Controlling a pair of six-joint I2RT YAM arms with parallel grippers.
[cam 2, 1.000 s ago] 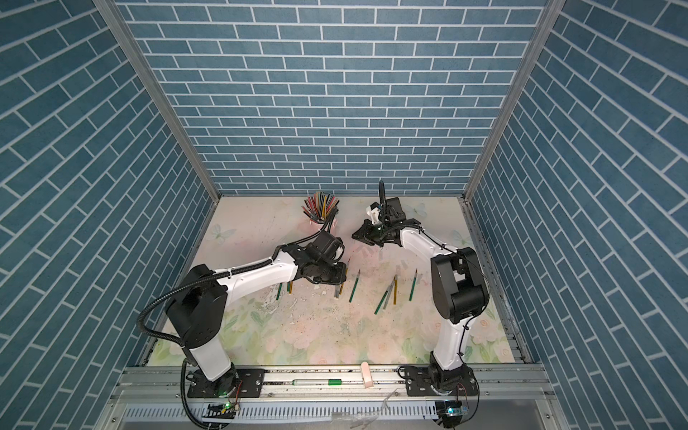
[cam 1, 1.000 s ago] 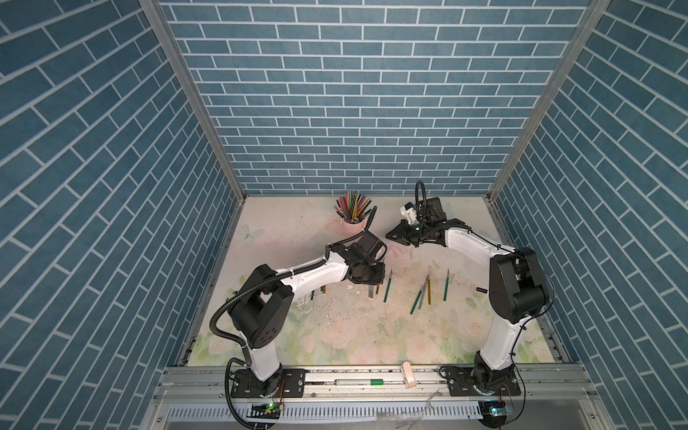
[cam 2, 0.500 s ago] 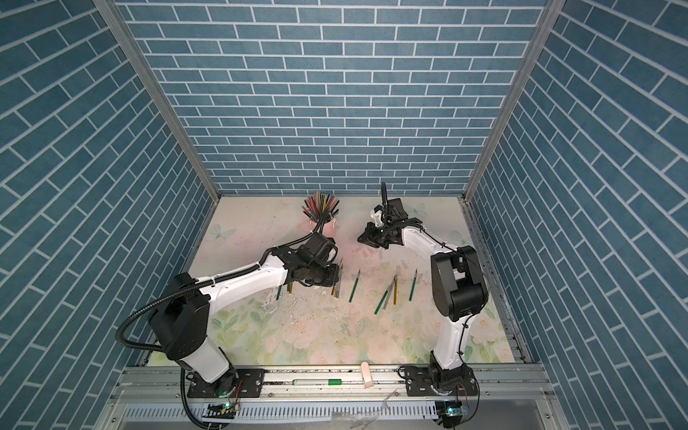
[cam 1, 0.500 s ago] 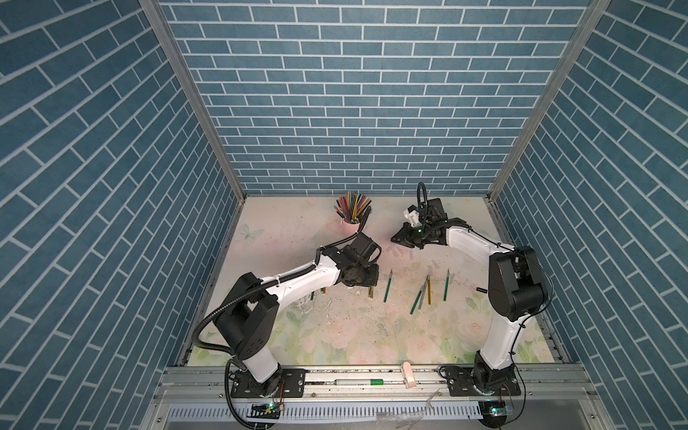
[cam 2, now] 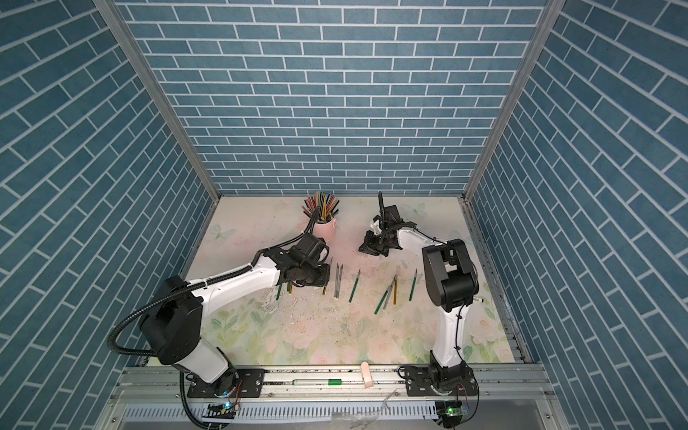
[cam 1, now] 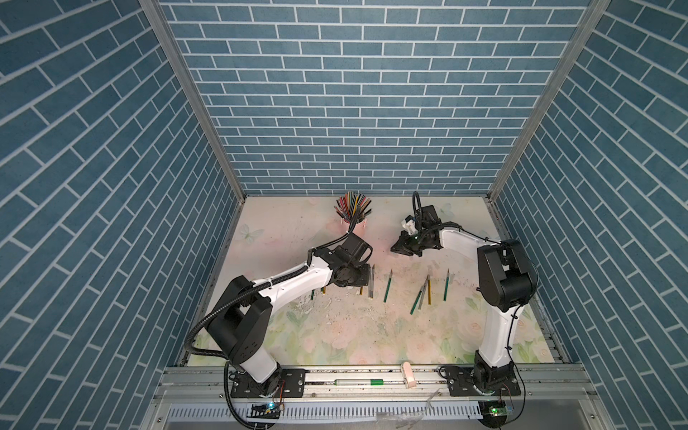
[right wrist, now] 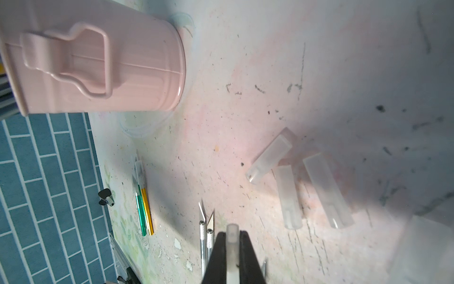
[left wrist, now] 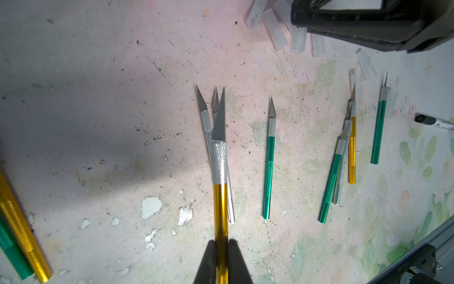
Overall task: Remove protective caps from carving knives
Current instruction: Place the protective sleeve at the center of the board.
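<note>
While the left tool (left wrist: 221,257) is clamped on the handle of a gold-handled knife (left wrist: 220,177) — blade bare, raised above the counter (left wrist: 98,98) — the right tool (right wrist: 232,255) is pinched shut on a translucent protective cap (right wrist: 232,236), held well apart from that knife. Separation is judged complete for this pair, and disposal is the step in hand. Loose caps (right wrist: 324,189) lie heaped near the right tool, and uncapped knives (left wrist: 269,159) are laid in a row beside the left. The next move calls for the cap to be released onto the heap and the knife to be set down with the row. A small group of knives (right wrist: 145,209) near the pink cup (right wrist: 98,61) appears capped — work is judged to be left there.
</note>
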